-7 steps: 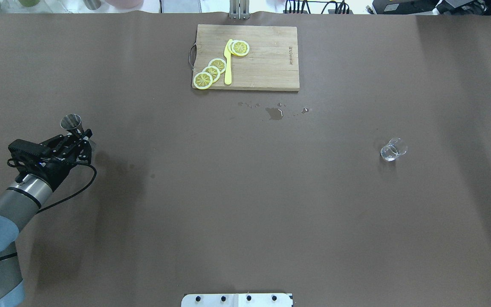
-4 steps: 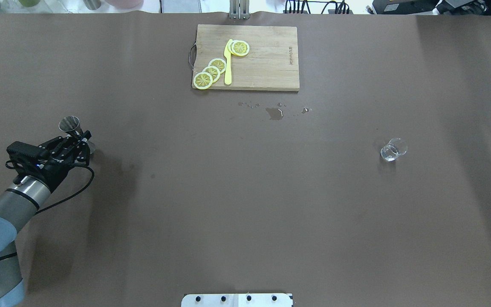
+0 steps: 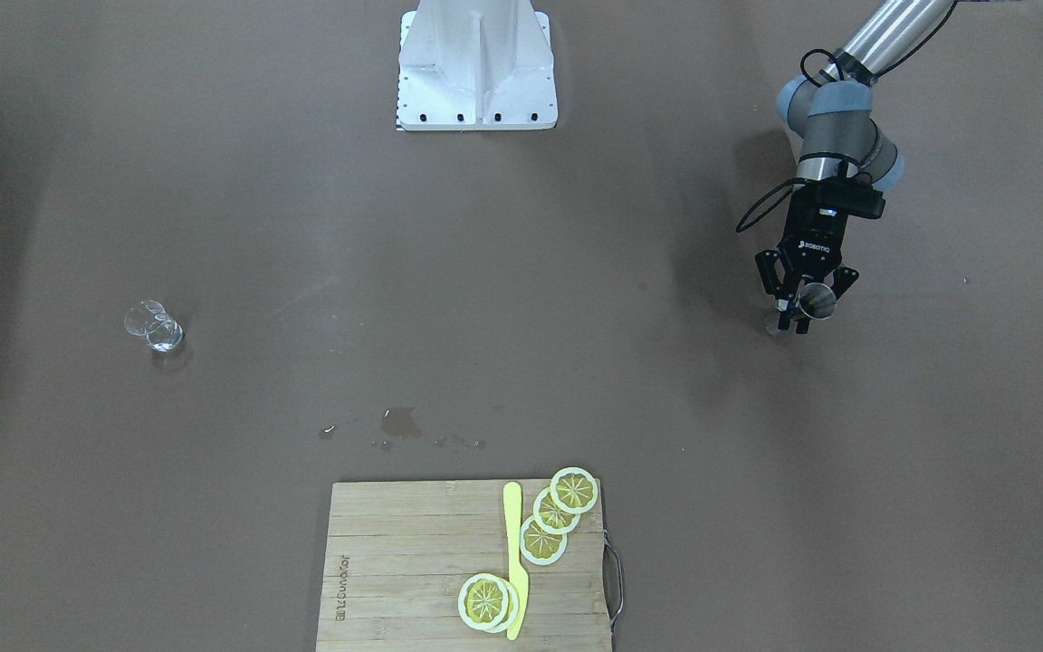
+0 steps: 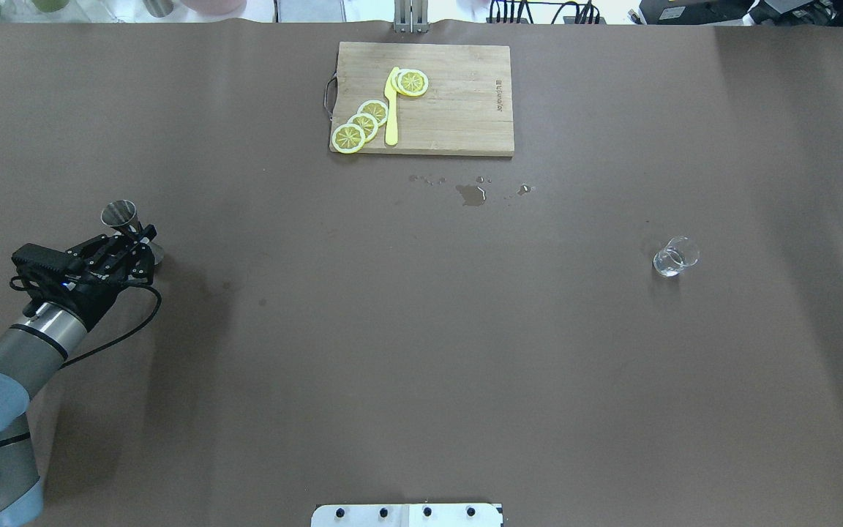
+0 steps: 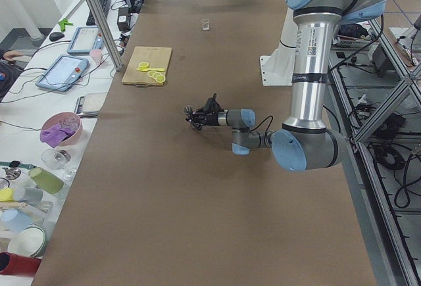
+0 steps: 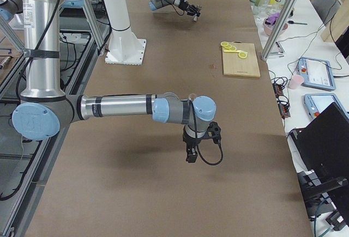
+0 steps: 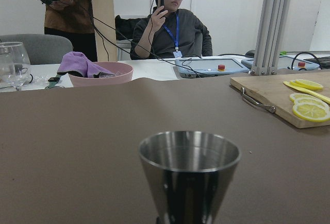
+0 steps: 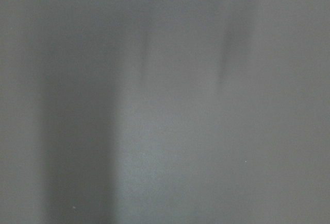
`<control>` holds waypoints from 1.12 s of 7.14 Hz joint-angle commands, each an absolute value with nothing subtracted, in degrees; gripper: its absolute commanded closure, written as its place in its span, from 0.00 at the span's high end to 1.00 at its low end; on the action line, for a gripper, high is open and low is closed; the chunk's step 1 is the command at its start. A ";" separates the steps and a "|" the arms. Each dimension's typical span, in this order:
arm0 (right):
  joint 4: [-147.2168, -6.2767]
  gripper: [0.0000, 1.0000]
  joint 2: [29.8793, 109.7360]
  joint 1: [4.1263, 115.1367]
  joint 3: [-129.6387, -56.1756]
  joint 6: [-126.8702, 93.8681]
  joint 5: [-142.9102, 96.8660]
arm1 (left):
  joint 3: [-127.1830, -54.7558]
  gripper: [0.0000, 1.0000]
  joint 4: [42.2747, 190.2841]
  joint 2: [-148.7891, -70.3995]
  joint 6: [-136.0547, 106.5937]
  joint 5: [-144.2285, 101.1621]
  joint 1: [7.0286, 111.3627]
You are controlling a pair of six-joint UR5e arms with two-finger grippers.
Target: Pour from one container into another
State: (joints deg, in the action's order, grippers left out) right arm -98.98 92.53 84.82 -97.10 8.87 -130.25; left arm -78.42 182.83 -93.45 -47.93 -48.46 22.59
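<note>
The left gripper (image 4: 136, 236) is clamped on the narrow waist of the jigger (image 4: 120, 214), upright at the left of the table (image 4: 421, 329). The glass (image 4: 675, 257) stands well apart. The long carry could slosh the contents, the slick waist could twist between the 2 fingers, or the pour could miss the small mouth. The right gripper (image 6: 191, 158) is open and empty.

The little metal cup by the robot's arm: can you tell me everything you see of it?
It is a small jigger of polished grey steel, two cones joined at a narrow waist. It stands upright with the open upper cone on top; whether it holds liquid I cannot tell. The left gripper has its black fingers closed on the waist from both sides. The base is down at the brown table, on the robot's left; whether it touches is unclear.
</note>
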 commanded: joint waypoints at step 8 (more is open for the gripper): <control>-98.96 1.00 92.29 84.81 -96.94 8.88 -130.34 | -78.66 0.89 182.37 -93.96 -47.55 -48.34 22.59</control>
State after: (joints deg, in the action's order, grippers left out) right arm -98.96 92.28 84.82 -96.95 8.88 -130.31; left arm -78.57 182.27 -94.03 -47.55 -48.41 22.58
